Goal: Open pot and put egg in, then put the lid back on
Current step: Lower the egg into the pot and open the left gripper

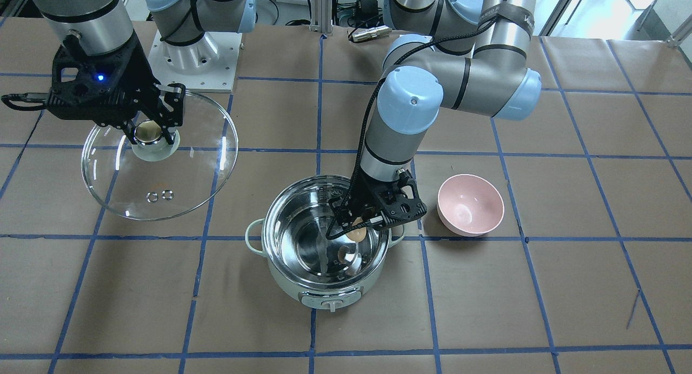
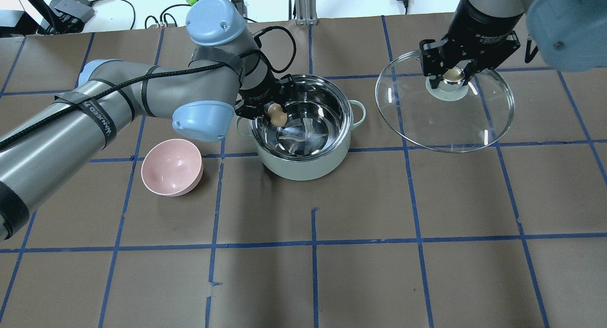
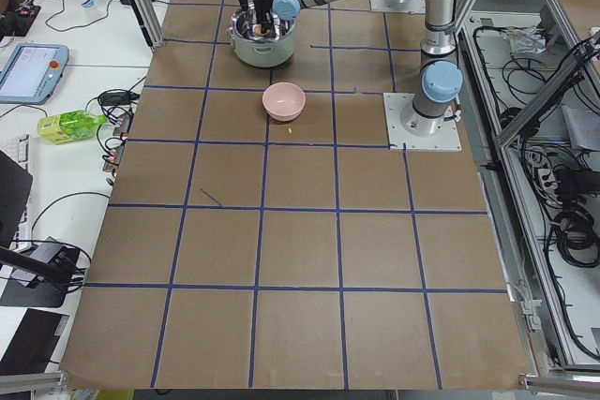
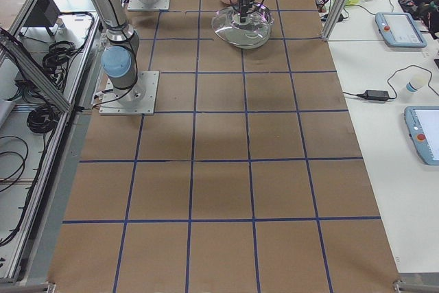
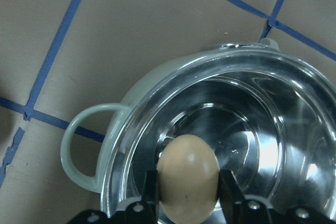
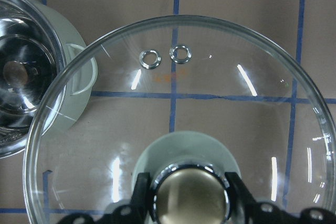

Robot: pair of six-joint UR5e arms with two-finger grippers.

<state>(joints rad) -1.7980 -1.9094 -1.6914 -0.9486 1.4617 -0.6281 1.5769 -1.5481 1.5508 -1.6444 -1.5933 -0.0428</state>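
Note:
The mint-green pot (image 2: pixel 303 164) stands open, its steel inside bare; it also shows in the front view (image 1: pixel 281 279) and the left wrist view (image 5: pixel 84 145). My left gripper (image 2: pixel 275 113) is shut on the brown egg (image 2: pixel 276 115), holding it just over the pot's inside near the rim; the egg also shows in the front view (image 1: pixel 356 234) and the left wrist view (image 5: pixel 188 178). My right gripper (image 2: pixel 451 76) is shut on the knob of the glass lid (image 2: pixel 446 124), holding it in the air beside the pot; the lid also shows in the front view (image 1: pixel 178 174) and the right wrist view (image 6: pixel 210 103).
A pink bowl (image 2: pixel 171 167) sits empty on the table on the pot's left, also seen in the front view (image 1: pixel 470 204). The table is covered with brown paper marked by blue tape lines. The arm bases stand at the back.

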